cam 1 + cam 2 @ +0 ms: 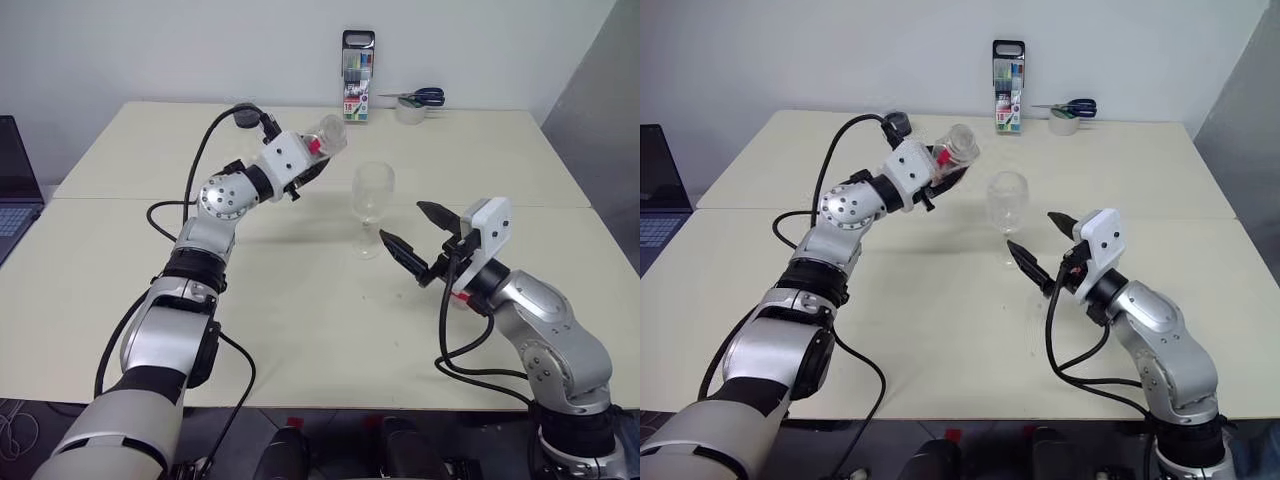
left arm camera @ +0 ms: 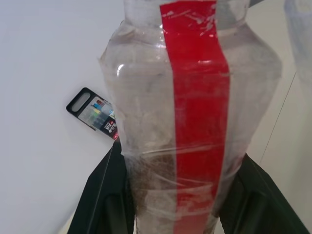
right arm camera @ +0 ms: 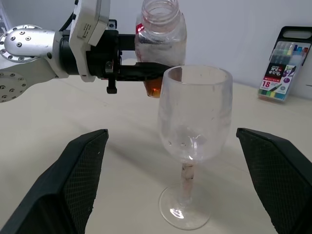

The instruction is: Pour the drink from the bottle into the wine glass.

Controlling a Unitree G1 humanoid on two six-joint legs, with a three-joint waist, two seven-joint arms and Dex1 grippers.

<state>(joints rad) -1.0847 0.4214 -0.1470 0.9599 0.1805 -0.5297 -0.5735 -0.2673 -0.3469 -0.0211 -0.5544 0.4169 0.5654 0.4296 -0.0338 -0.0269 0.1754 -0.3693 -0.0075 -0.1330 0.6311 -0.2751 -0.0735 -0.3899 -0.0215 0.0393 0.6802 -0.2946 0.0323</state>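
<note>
step in hand: looks like the lead-in to the pour, bottle up in the air and starting to lean toward the glass, nothing in the glass yet as far as I can see

left gripper (image 1: pixel 940 170): two black fingers clamped on the bottle's lower body, holding it clear of the table; the left wrist view looks straight up the bottle with a finger on each side

bottle (image 1: pixel 325 135): clear plastic, red label strip, no cap on the neck in the right wrist view. Tilted with its mouth toward the glass, sitting at about 10 o'clock from the glass bowl in the head view, near it but not over the rim

drink (image 3: pixel 154 87): just a little reddish-brown liquid pooled low in the bottle near the fingers, not reaching the neck

wine glass (image 1: pixel 371 200): upright on the table (image 1: pixel 300 330) roughly mid-table, looks empty, foot flat

right gripper (image 1: pixel 408 235): fingers wide apart, holding nothing, hovering at about 4 o'clock from the glass. In its wrist view the glass stands between its two fingers, well ahead of the fingertips and untouched

background stuff: marker pack (image 1: pixel 357 75) and scissors (image 1: pixel 415 97) at the far edge, 12 o'clock, out of the way

next move, my guess: bring the mouth over the rim and roll the wrist further so the liquid runs down to the neck. Right gripper could close on the stem to steady it, since a light glass tips easily
</note>
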